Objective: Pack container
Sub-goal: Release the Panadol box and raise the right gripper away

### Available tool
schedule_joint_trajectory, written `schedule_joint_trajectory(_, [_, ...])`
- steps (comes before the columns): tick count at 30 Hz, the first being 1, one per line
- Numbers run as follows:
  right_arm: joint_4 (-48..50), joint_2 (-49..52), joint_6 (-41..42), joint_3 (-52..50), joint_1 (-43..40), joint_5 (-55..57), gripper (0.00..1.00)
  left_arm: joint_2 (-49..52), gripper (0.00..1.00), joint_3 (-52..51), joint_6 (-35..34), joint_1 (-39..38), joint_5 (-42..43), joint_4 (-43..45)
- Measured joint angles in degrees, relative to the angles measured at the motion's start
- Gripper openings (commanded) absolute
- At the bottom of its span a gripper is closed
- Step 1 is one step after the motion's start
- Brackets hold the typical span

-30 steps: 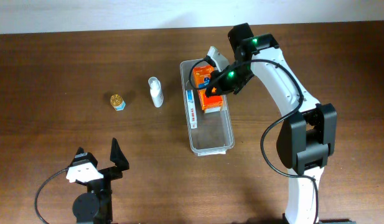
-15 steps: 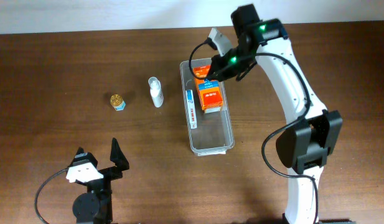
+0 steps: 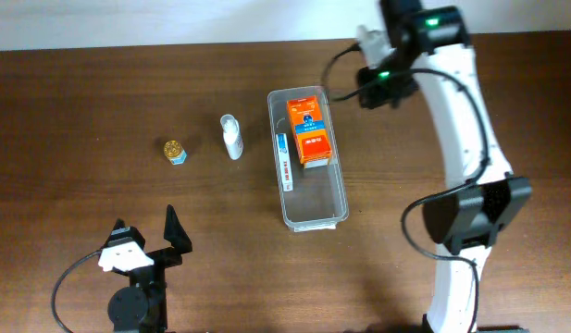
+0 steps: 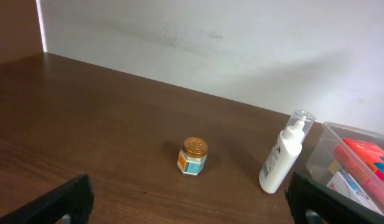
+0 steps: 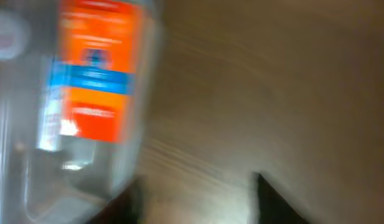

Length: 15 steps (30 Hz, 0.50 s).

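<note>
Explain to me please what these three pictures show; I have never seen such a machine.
Two robot arms sit at a table, each ending in a two-finger gripper. One picture looks down from above; the other two come from cameras on the wrists. On the table stand a gold-lidded jar, a white bottle and a long clear container, which holds an orange box and a slim blue-and-white box. The left gripper rests open near the front edge, holding nothing. The right gripper is beside the container's far end; its view is blurred, but its fingers look apart and empty.
</note>
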Motion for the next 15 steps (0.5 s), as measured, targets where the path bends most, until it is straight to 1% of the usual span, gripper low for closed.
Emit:
schedule_joint_trajectory(1, [-0.22,0.0,0.15,0.0,-1.68,0.7,0.95,0.0,0.99,0.0,0.0,0.0,0.0,0.0])
schedule_joint_trajectory(2, [-0.24,0.0,0.83,0.0,-3.91,1.53,0.99,0.0,0.99,0.0,0.0,0.0,0.0,0.0])
schedule_joint_trajectory(5, [0.52,0.0,3.69,0.0,-12.59,3.37,0.98,0.0,0.99,0.0,0.0,0.0,0.0,0.0])
schedule_joint_trajectory(12, [7.1,0.04,7.3,0.0,-24.57,4.46,0.98,0.0,0.99,0.0,0.0,0.0,0.02,0.0])
schedule_joint_trajectory(15, [9.86,0.07,7.87,0.0,-27.91,4.48,0.98,0.0,0.99,0.0,0.0,0.0,0.0,0.0])
